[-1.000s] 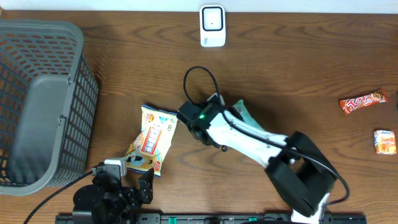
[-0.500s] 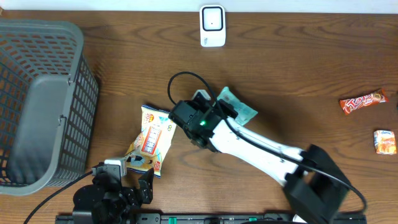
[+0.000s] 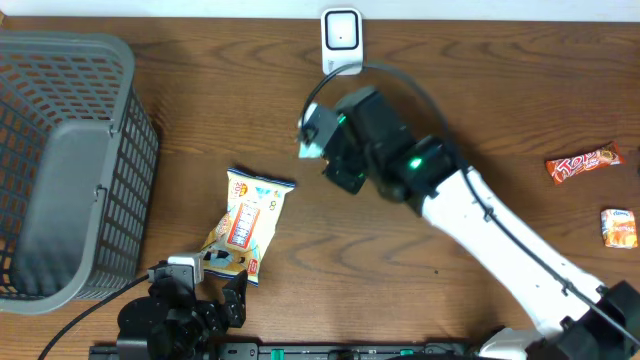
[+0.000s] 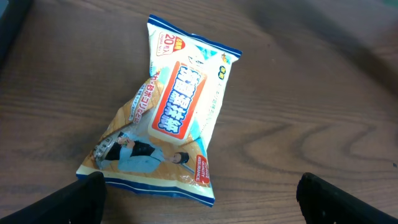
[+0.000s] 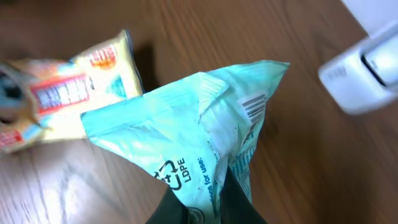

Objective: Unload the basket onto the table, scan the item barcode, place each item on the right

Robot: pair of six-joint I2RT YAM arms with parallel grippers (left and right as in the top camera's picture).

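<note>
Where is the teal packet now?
The teal packet is pinched in the right gripper, top centre of the overhead view, just below the white scanner and up-right of the yellow snack bag.

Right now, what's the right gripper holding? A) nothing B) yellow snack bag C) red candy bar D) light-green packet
D: the right gripper is shut on the light-green packet, barcode showing, near the scanner; the yellow snack bag lies on the table.
</note>
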